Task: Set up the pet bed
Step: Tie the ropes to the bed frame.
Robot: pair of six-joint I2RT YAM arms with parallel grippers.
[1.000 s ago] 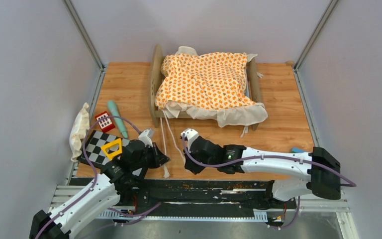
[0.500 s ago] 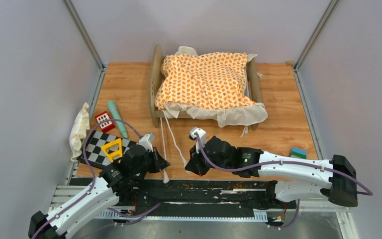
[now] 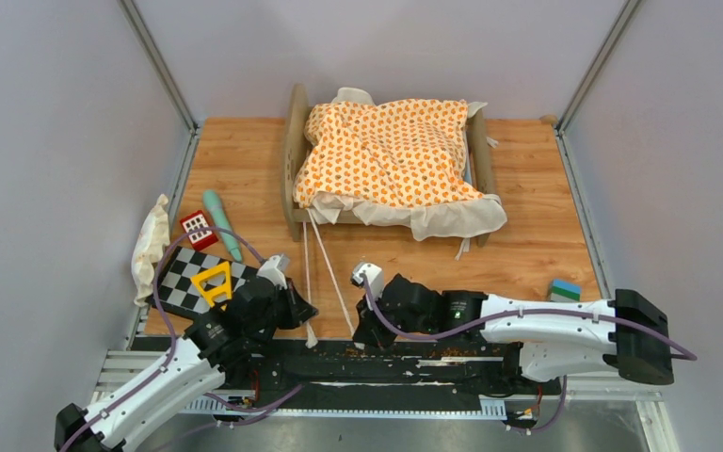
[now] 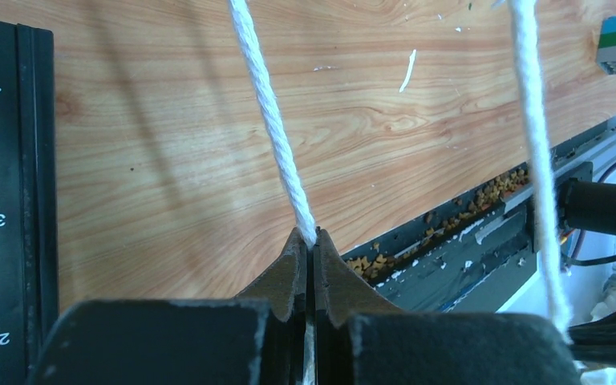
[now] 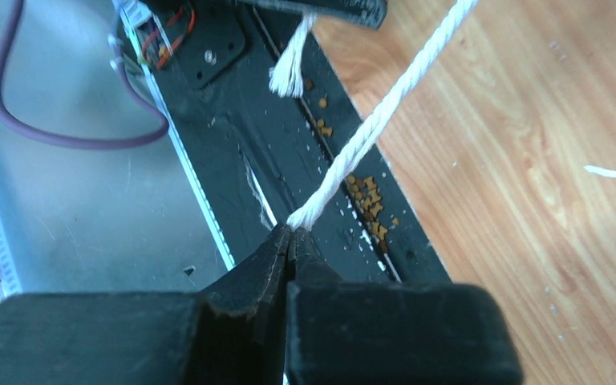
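At the table's left edge lay a crumpled white cloth, with a red block, a teal tube and a checkerboard bearing a yellow triangle just beside it. The left gripper, low at the near edge, was clamped on the left cord, its jaws pressed together around it. The right gripper, just beside it over the black rail, was likewise pinched tight on the right cord. Both white cords ran straight from the near-left corner of the orange-patterned cushion. The pet bed stood at the far middle of the table, the cushion draped over it and spilling past its near side. A small blue-green block sat near the table's right edge.
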